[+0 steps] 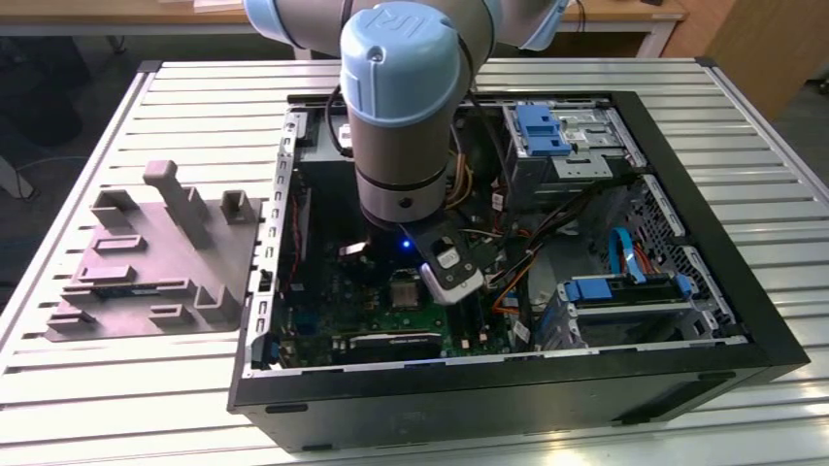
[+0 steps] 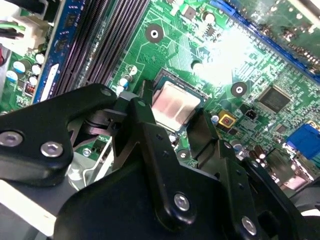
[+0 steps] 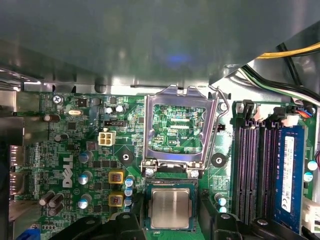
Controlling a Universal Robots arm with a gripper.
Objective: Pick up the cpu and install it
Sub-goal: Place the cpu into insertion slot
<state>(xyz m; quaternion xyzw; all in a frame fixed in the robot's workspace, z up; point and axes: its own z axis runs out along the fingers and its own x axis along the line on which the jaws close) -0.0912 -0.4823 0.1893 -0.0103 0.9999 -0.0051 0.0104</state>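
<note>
Motherboard (image 3: pixel 65 165) | cpu (image 3: pixel 171 208) seated in socket | end effector (image 2: pixel 172 131) spread open, empty, fingertips in view

- A big black computer case (image 1: pixel 725 320) lies open on a table (image 1: pixel 78 408) made of pale slats.
- A green board (image 3: pixel 65 165) sits inside the case.
- Long dark slots (image 3: pixel 250 170) run along one side of the green board.
- Blue plastic holders (image 1: pixel 538 129) sit near the case's far edge.
- A grey plastic stand (image 1: pixel 149 267) rests on the table, just beside the case, on the exterior view's left.
</note>
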